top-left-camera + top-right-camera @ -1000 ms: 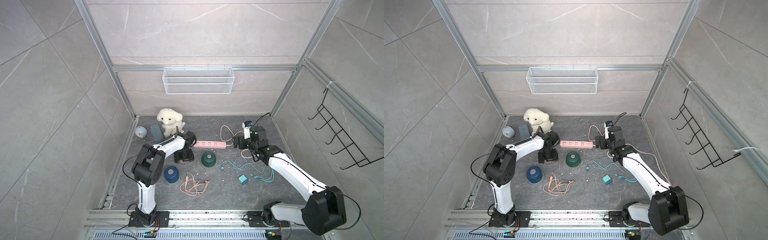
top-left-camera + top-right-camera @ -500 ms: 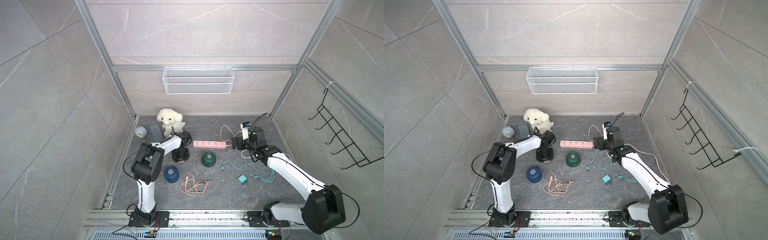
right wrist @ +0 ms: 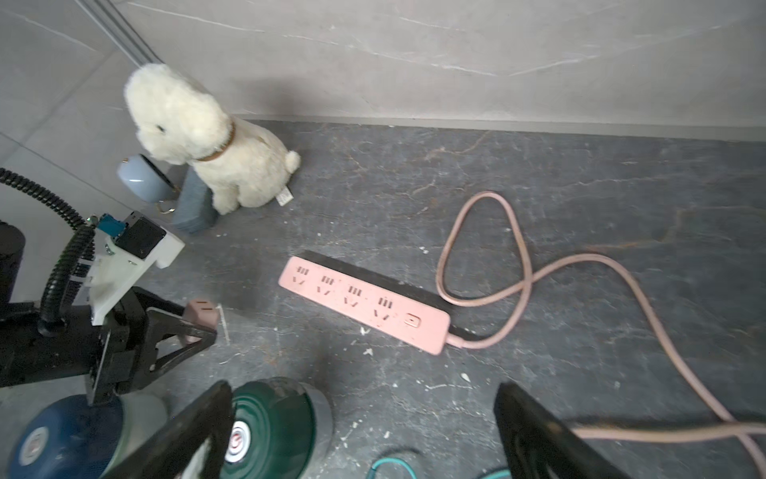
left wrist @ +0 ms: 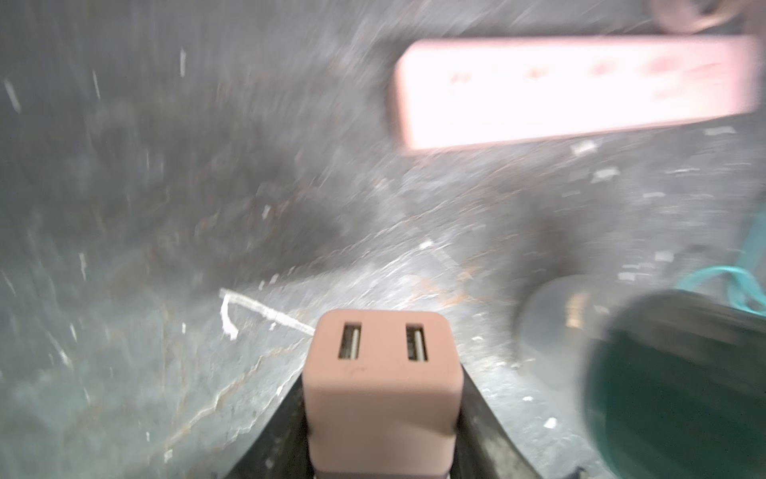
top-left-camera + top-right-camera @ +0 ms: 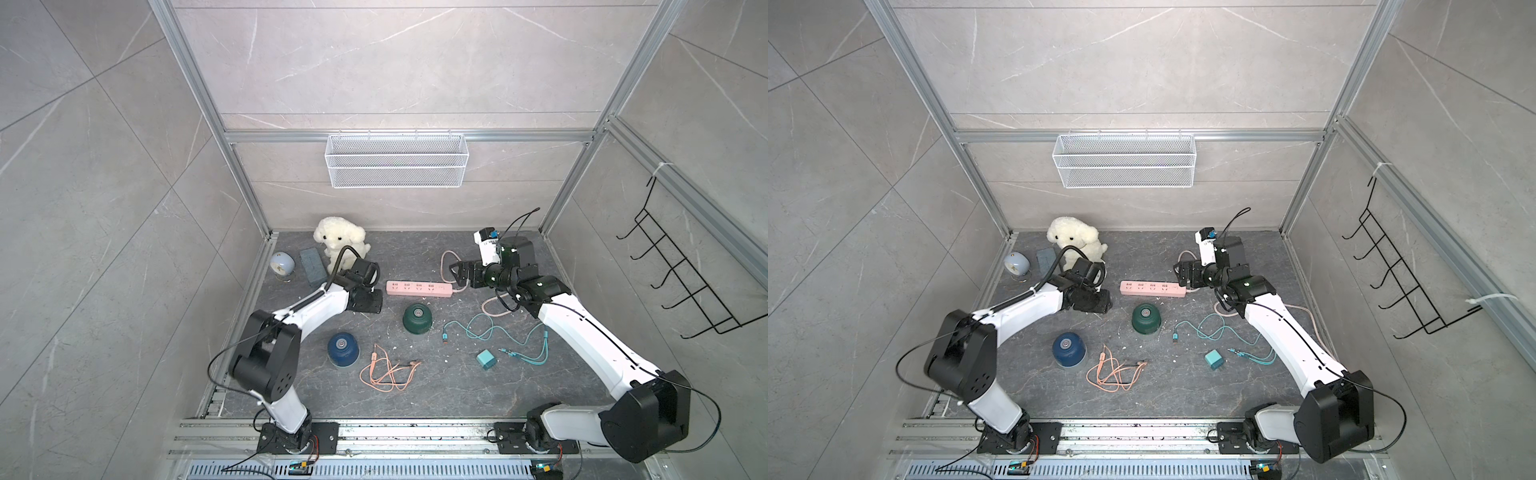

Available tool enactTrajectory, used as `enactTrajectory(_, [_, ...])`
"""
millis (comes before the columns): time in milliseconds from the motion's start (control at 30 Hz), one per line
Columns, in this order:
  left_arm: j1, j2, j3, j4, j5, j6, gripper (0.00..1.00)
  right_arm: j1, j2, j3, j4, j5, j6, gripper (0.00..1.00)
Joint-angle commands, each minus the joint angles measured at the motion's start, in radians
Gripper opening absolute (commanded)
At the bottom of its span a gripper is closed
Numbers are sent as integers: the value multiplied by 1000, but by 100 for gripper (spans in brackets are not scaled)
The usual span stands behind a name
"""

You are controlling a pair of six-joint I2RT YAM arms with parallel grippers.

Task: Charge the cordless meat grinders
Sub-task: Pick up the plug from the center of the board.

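Green grinder (image 5: 417, 318) is sitting upright on the dark floor (image 5: 436, 390) near the middle, silver hub facing up, just in front of the pink power strip (image 5: 419, 288) but not touching it. Navy grinder (image 5: 343, 350) is sitting upright too, nearer the front and toward the left arm's side, well apart from the green one. Nothing is plugged into either grinder.

Left gripper (image 3: 195, 327) is hovering beside the strip's free end, pinching a pink plug cube (image 4: 381, 385) between its fingers. The cube's two USB slots are facing the left wrist camera and are showing in the right wrist view too. The left wrist view is blurring badly. Right gripper (image 3: 364, 435) is hanging over the strip's cord end with jaws spread wide, holding nothing, and the green grinder is showing just under one finger (image 3: 199, 427).

Pink cable (image 5: 388, 370) is lying loose in front of the navy grinder. Teal cable (image 5: 494, 332) and teal plug cube (image 5: 486, 358) are lying beside the right arm. Plush dog (image 5: 338, 243) is sitting at the back wall.
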Motion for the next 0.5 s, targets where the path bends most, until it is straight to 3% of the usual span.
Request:
enactTrajectory(0, [-15, -98, -67, 329, 84, 203, 14, 9, 60, 64, -39, -208, 51, 100])
enactTrajectory(167, [-86, -143, -129, 475, 129, 398, 13, 60, 142, 140, -55, -319, 68, 96])
enactTrajectory(467, [-187, -186, -179, 597, 31, 512, 12, 147, 263, 218, -68, -361, 84, 92])
